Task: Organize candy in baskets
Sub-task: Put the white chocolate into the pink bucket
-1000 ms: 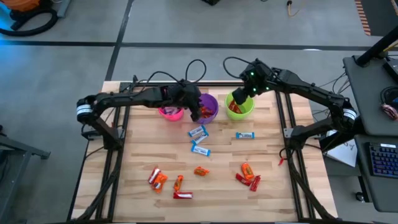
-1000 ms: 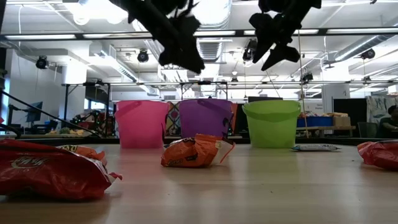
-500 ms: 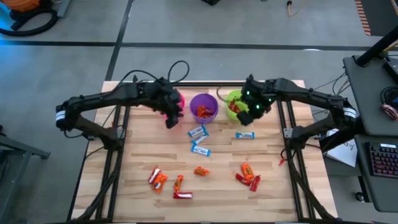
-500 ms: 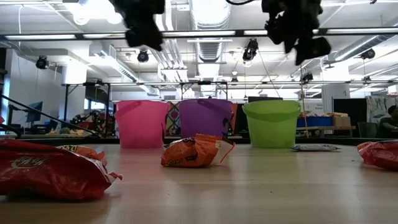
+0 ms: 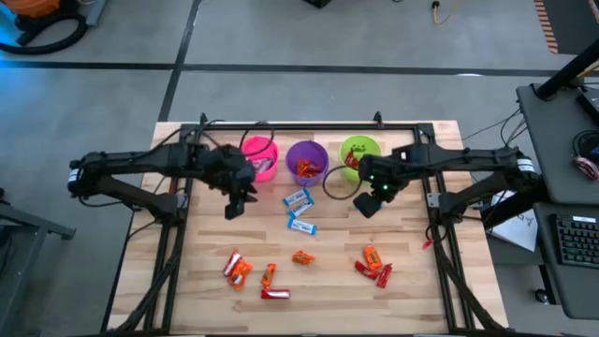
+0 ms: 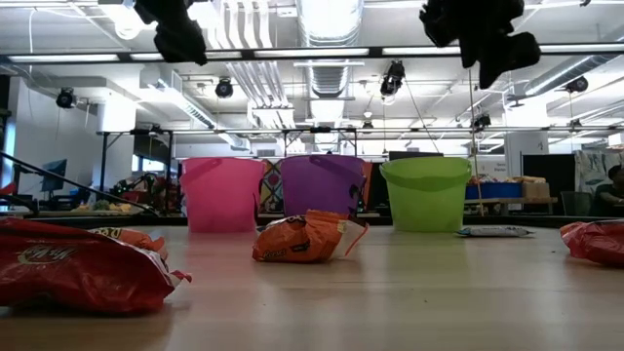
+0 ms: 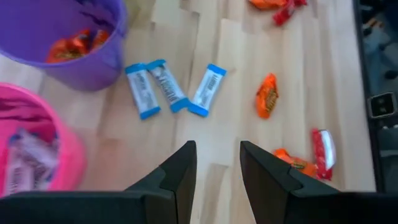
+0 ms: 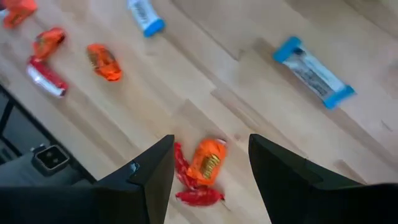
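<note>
The left gripper (image 5: 234, 203) hangs above the table in front of the pink bucket (image 5: 259, 157), fingers parted with nothing between them. The right gripper (image 5: 368, 203) (jaws spread wider) hovers empty, across from it past the purple and green ones.

Wooden table (image 5: 206, 281), three baskets (image 5: 307, 161) and scattered candy (image 5: 301, 257) atop.

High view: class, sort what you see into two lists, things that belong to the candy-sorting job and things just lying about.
Belongs to the job:
- pink basket
- purple basket
- green basket
- blue-and-white candy bars
- orange and red candies
- left gripper, right gripper

Just lying about:
- keyboard
- orange vacuum
</note>
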